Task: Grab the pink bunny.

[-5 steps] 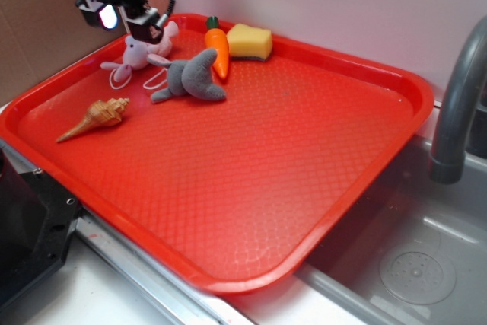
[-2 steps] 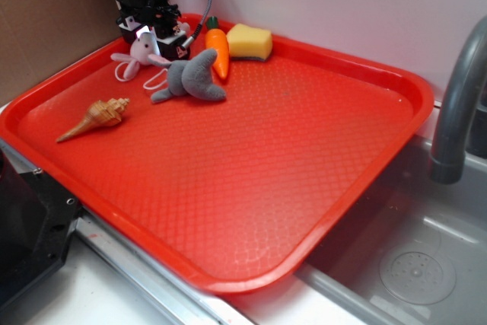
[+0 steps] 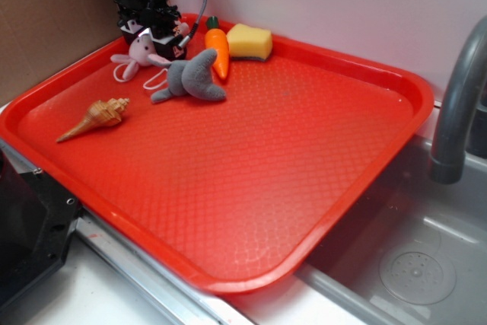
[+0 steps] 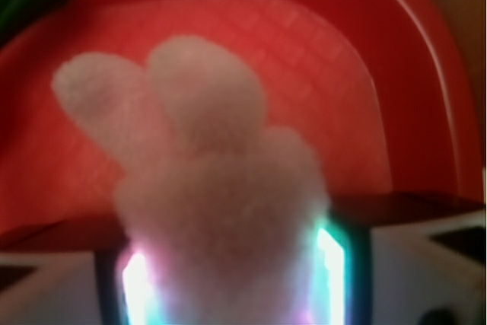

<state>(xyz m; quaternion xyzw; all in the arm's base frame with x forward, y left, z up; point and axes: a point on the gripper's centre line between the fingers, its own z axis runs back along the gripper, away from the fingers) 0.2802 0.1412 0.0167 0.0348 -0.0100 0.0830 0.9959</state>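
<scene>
The pink bunny [image 3: 139, 52] lies at the far left corner of the red tray [image 3: 266, 157], its white string loop trailing toward the front. My gripper [image 3: 152, 38] is lowered onto it from above, with one jaw on each side of its body. In the wrist view the bunny [image 4: 221, 180] fills the gap between the two lit fingers, feet pointing away, and my gripper [image 4: 232, 279] still looks spread around it. The fur touches both pads.
A grey plush animal [image 3: 190, 78] lies just right of the bunny. An orange carrot [image 3: 218, 49] and a yellow sponge [image 3: 249, 40] sit by the tray's back rim. A seashell [image 3: 99, 116] lies at the left. A grey faucet [image 3: 456, 104] and sink [image 3: 411, 264] are at the right.
The gripper came down from above the tray's corner onto the bunny. Over the last half second it has barely moved. The bunny has shifted slightly right.
</scene>
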